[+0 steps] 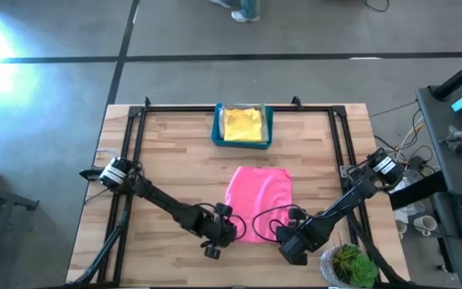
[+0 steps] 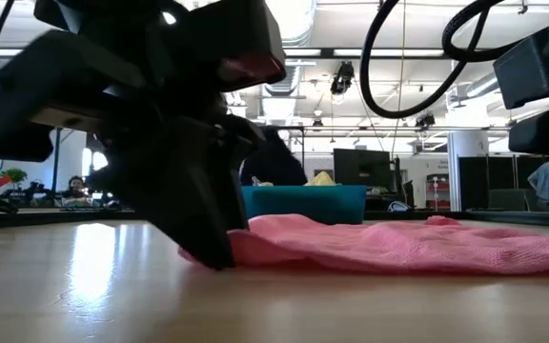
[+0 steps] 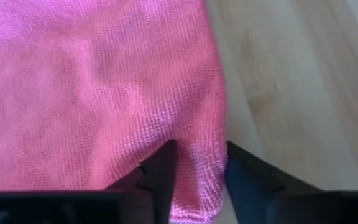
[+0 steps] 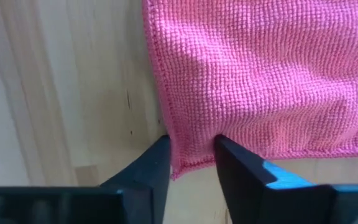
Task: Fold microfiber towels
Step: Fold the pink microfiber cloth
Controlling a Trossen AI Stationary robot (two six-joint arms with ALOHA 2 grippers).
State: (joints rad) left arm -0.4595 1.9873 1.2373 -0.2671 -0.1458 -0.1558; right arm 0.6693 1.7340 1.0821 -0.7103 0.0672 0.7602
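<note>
My left gripper (image 3: 197, 180) and right gripper (image 4: 191, 158) are each closing on a near corner of the pink towel (image 1: 260, 193), which lies flat mid-table in front of the blue bin (image 1: 268, 128). I judge the first fold is starting; next I must lift both corners together and carry them evenly toward the far edge.

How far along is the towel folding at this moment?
Done: a yellow towel already lies in the blue bin. In hand: the pink towel lies spread on the table, and the left tool and right tool each straddle one of its near corners. Left: the pink towel shows no fold yet.
</note>
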